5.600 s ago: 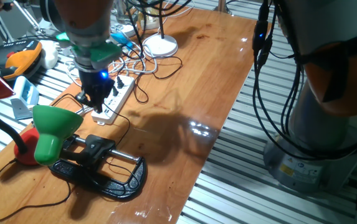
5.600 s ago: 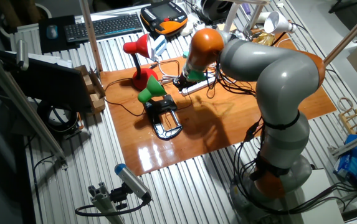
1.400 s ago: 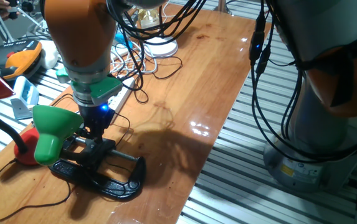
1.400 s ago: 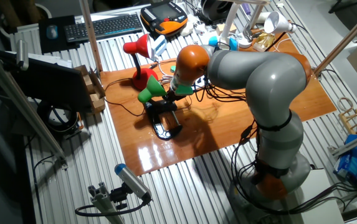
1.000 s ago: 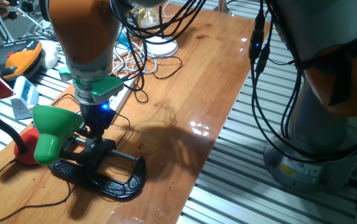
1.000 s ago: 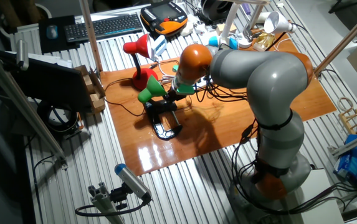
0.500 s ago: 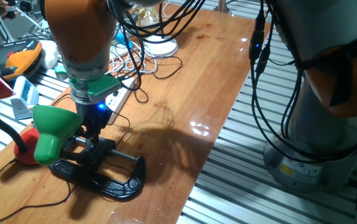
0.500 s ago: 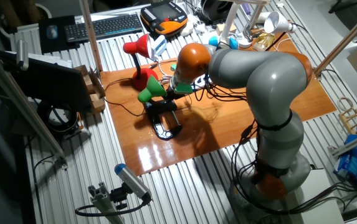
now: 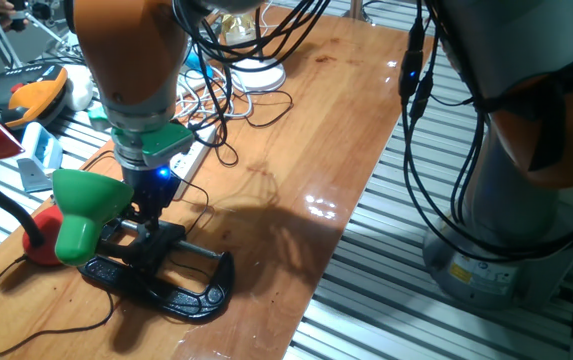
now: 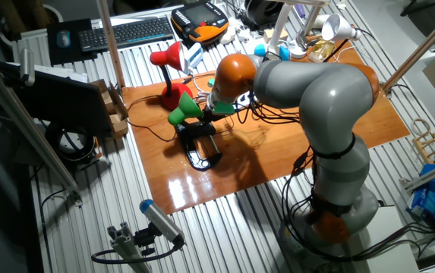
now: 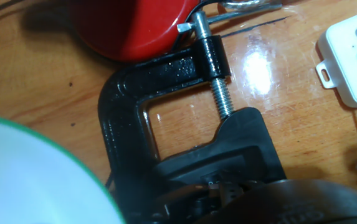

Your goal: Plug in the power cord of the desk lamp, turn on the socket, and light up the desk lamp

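Directly above the desk lamp (image 9: pixel 94 212) clamp, the hand (image 9: pixel 149 215) was held low, the socket (image 9: pixel 191 156) at its 1 o'clock; its grip could not be told.

Directly beneath the hand, close up: the black clamp base (image 11: pixel 125 118) of the desk lamp (image 11: pixel 35 174), a glossy C-shaped frame lying flat on the wooden table (image 11: pixel 35 81). Threaded steel screw (image 11: pixel 218 93) passing through the clamp's far arm and running down into a black block (image 11: pixel 240 146) nearest the hand. Low and to the left, a broad pale curve rimmed in green (the lamp's shade, seen from inside, blurred by nearness). Beyond the clamp, at the far edge, a rounded red shape (image 11: pixel 131 25) touching or overlapping the clamp's far arm. Off to the right, a corner of the white socket (image 11: pixel 352 53), apart from the clamp. Dark, blurred parts along the near edge, too unclear to identify.
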### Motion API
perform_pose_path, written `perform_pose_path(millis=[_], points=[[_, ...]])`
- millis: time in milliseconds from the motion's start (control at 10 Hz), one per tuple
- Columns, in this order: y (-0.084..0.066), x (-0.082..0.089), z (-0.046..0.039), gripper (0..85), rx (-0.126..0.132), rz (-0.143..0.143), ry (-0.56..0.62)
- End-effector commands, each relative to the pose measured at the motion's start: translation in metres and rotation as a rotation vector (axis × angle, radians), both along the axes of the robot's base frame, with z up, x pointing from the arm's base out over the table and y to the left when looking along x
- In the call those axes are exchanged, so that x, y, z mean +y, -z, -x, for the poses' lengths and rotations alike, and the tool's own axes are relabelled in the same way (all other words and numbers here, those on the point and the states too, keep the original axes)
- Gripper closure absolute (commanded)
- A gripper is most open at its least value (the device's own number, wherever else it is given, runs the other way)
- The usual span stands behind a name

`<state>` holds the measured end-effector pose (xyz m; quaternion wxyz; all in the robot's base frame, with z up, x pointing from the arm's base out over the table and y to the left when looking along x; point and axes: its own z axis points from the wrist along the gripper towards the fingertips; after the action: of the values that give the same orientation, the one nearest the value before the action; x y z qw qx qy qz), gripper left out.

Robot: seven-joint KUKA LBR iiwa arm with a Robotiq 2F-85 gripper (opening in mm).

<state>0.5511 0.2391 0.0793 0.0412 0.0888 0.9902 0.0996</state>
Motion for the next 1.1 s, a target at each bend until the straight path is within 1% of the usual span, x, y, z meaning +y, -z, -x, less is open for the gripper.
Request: perform_pose_path(millis=[0,800,1000], points=[[0.0002,0.0004,-0.0002,85.0,0.000,0.000,0.000],[0.0034,0.0039,-0.0016,85.0,-0.003,-0.002,0.004],[0.0048,0.0040,-0.0021,85.0,-0.004,0.003,0.002]])
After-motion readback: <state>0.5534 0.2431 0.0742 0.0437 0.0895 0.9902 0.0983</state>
